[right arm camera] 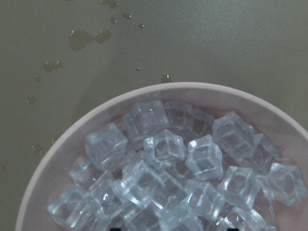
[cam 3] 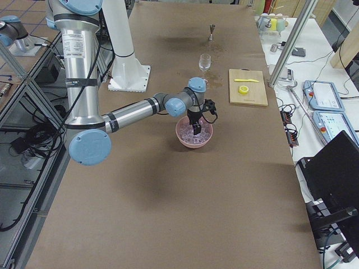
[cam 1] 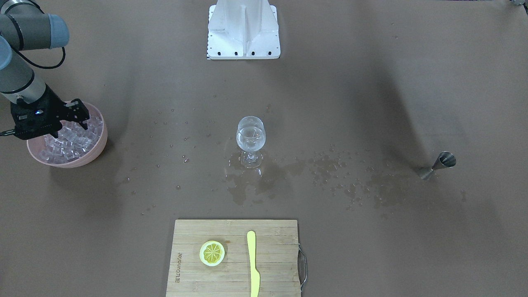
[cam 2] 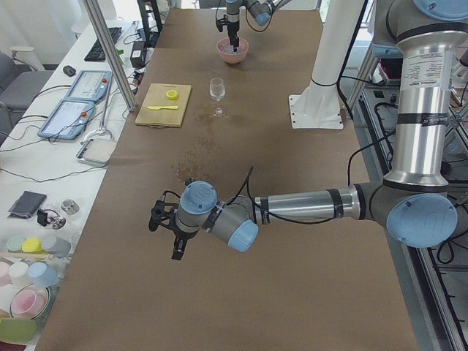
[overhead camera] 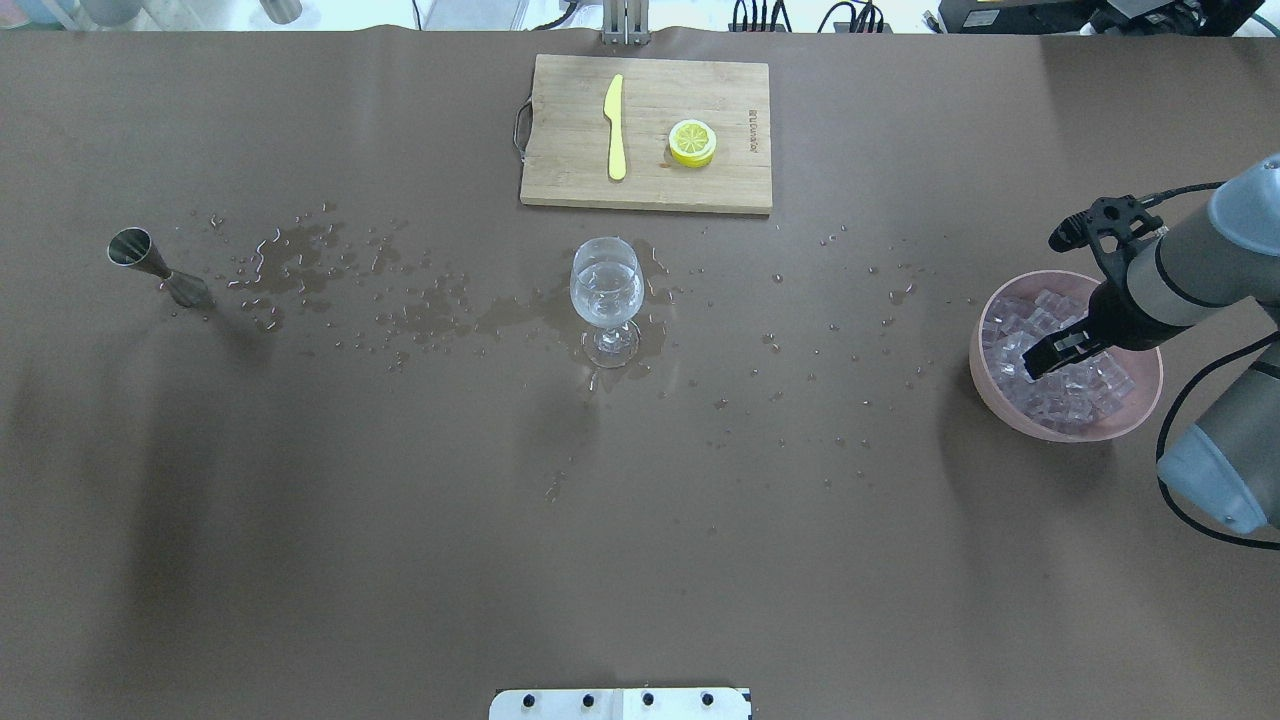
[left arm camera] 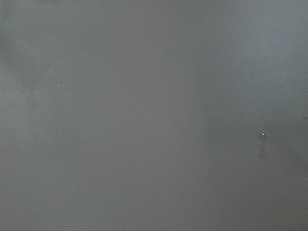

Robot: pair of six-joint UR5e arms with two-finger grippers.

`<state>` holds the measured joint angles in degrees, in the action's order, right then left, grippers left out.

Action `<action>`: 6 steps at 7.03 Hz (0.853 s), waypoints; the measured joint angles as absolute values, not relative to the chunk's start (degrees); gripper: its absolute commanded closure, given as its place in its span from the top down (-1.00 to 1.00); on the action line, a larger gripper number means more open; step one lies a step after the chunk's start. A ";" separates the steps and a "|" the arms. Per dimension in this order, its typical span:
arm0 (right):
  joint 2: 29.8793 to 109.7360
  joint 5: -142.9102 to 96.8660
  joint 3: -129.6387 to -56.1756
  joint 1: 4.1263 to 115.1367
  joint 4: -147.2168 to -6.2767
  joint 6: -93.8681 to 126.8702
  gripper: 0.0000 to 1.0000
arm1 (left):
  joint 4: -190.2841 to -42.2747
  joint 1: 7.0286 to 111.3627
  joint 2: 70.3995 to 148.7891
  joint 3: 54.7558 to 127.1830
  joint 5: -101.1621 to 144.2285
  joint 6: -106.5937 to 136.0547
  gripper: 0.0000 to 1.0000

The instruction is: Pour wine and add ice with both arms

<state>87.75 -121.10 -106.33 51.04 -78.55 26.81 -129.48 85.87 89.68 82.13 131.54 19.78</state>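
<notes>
The ice (right arm camera: 163,144) fills a pink bowl (overhead camera: 1000,400) at the right end of the table (overhead camera: 400,520). The right arm's fingers (overhead camera: 1050,355) hang just over the cubes, spread and grasping nothing. The wine (cam 1: 250,140) sits in the wine glass (cam 1: 251,123) at mid-table. The left arm's fingers (cam 2: 178,247), above the left end, are released.

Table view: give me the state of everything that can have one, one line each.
wine glass: upright, a little wine inside
pink bowl: full of ice
right gripper: open, tips down in the bowl
left gripper: over bare table, open
jigger: upright
lemon slice: flat on cutting board, cut face up
knife: flat on board
table: wet with spills
</notes>
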 measured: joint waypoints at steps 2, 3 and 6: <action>87.76 -121.11 -106.03 51.04 -78.57 26.06 -1.00 | -129.58 85.87 89.42 82.37 131.57 19.77 0.97; 87.54 -121.19 -105.98 51.04 -78.66 25.98 -1.00 | -129.66 85.87 89.29 82.39 131.57 19.77 0.97; 86.53 -121.87 -106.07 51.87 -79.17 25.56 -1.00 | -129.72 85.87 89.21 82.14 131.50 19.72 0.97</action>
<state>86.53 -121.87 -106.07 51.87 -79.17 25.56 -129.72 85.87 89.21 82.14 131.50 19.72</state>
